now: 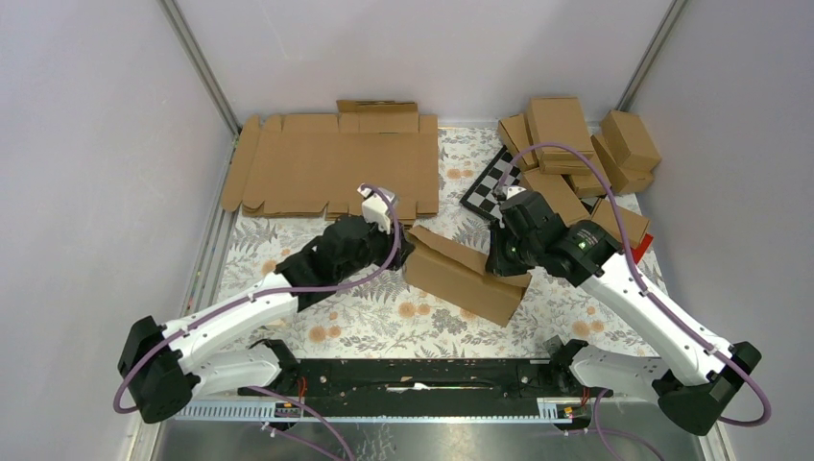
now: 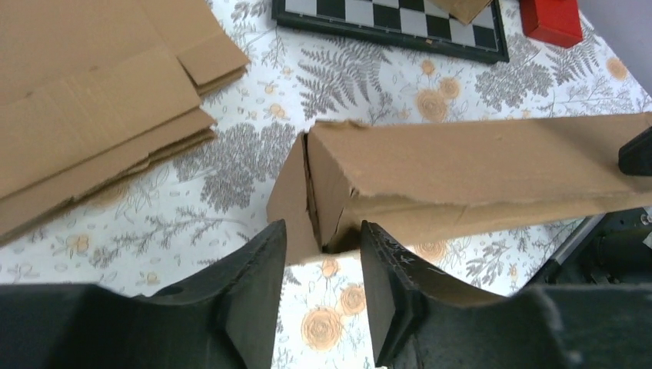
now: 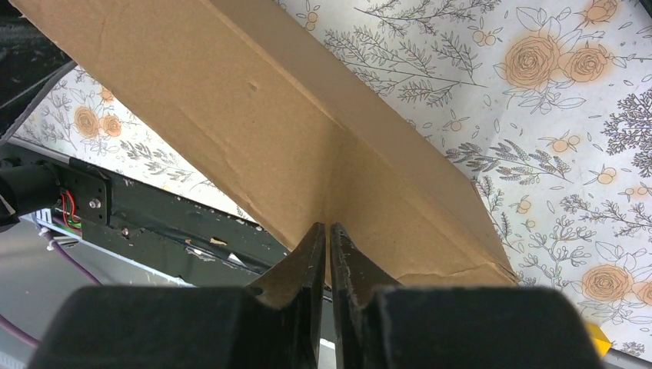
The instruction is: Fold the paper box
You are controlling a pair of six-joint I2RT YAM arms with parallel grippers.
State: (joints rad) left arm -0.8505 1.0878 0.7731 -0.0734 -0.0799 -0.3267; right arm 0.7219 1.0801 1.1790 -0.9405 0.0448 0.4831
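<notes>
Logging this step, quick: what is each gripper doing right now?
Left gripper: open, jaws astride the paper box end.
Right gripper: closed, pressing on the paper box's top face.

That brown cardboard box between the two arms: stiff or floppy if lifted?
Probably light and fairly stiff: the paper box is thin cardboard folded hollow. Its end flap gapes, so it may spring open. The right pincer presses on one thin wall, which might bend.

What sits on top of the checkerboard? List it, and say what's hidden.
Brown boxes from the pile overlap the checkerboard, covering its far right part. A broad strip along the left side shows, bare. Anything on the covered squares cannot be seen.
</notes>
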